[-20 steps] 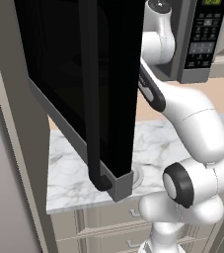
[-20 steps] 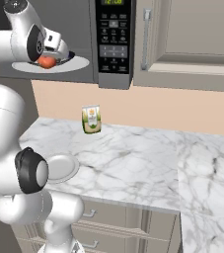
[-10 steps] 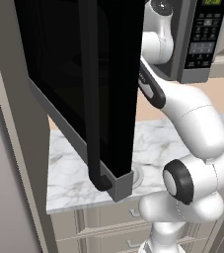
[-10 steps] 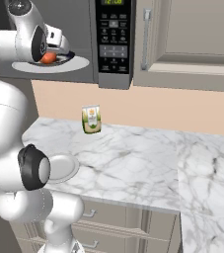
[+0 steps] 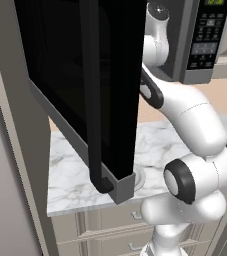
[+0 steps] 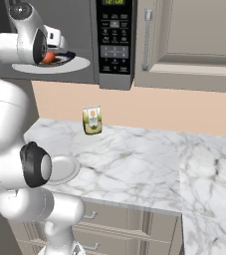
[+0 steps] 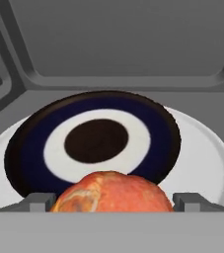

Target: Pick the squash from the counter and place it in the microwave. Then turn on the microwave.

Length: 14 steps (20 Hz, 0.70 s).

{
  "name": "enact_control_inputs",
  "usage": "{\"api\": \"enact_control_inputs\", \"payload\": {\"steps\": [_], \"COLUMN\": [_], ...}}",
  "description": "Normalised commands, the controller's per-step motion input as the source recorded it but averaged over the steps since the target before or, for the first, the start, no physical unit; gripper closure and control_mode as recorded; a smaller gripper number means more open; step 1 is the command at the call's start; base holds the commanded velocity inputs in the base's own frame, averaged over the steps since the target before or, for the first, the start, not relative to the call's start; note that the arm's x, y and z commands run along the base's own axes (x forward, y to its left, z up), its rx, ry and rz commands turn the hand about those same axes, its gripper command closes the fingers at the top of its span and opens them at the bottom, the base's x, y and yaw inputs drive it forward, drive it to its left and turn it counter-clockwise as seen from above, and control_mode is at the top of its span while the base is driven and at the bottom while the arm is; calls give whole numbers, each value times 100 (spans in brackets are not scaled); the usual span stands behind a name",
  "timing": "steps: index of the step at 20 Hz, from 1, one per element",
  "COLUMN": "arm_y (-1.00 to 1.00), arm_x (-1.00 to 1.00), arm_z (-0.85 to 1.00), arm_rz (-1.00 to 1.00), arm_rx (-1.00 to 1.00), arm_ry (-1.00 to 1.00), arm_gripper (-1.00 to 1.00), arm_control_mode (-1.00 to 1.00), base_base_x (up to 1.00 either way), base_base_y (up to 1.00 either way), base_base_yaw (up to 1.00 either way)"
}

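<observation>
Gripping squash [image 7: 112, 192] between fingertips, claw [image 7: 112, 201] inside microwave [image 6: 115, 45], above dark plate [image 7: 93, 141] on turntable [image 7: 202, 153].

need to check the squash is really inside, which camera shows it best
The hand view: the squash sits large between the gripper tips, over the dark plate in the microwave. The right base view gives just an orange speck beside the arm. In the left base view the open door blocks it.
</observation>
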Motion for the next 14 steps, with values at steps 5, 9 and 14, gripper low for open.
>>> {"api": "enact_control_inputs", "payload": {"steps": [5, 9, 14], "arm_y": [16, 15, 11], "arm_x": [19, 18, 14], "arm_z": [2, 0, 0], "arm_rz": [1, 1, 0], "arm_rx": [0, 0, 0], "arm_ry": [0, 0, 0], "arm_gripper": [100, 100, 100], "arm_control_mode": [-100, -100, -100], "base_base_x": [0, 0, 0], "base_base_y": [0, 0, 0], "base_base_yaw": [0, 0, 0]}}
